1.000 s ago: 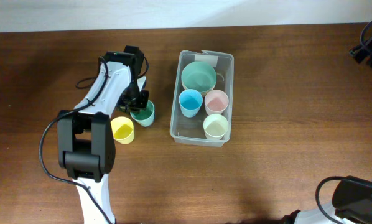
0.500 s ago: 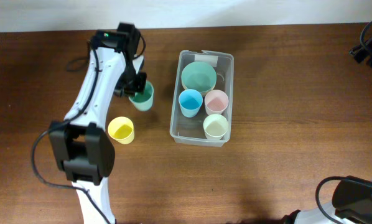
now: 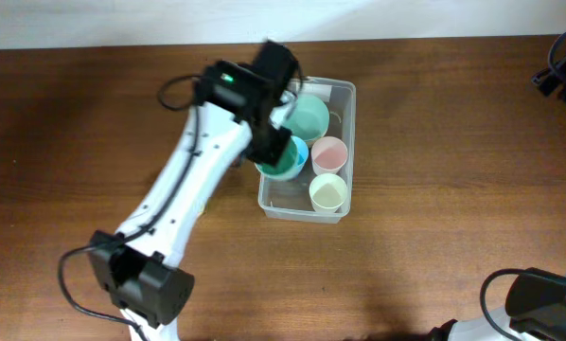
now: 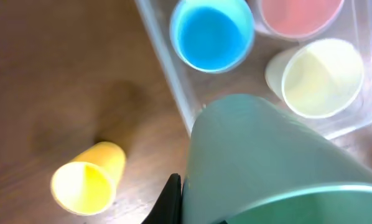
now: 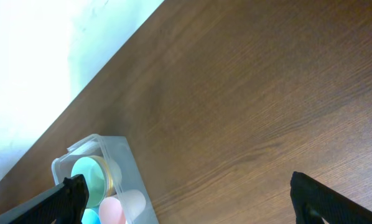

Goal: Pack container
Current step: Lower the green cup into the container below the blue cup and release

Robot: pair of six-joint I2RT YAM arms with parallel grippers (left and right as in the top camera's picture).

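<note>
The clear container (image 3: 350, 142) stands in the middle of the table. In it are a green bowl (image 3: 311, 118), a blue cup (image 4: 212, 34), a pink cup (image 3: 328, 152) and a pale yellow cup (image 3: 327, 192). My left gripper (image 3: 279, 152) is shut on a teal cup (image 3: 285, 161), (image 4: 267, 155), held over the container's left wall (image 4: 167, 81) next to the blue cup. One black finger (image 4: 170, 202) presses the cup's side. A bright yellow cup (image 4: 86, 180) lies on the table left of the container. My right gripper (image 5: 198, 205) is open and empty, far from the container (image 5: 129, 163).
My left arm (image 3: 193, 180) stretches diagonally across the table left of the container and hides the yellow cup from overhead. Black cables (image 3: 562, 71) sit at the far right edge. A white wall (image 5: 43, 56) borders the table's back.
My left arm has lifted the teal cup off the table beside the yellow cup and carried it right, to over the container's left edge. The right gripper has not moved.
</note>
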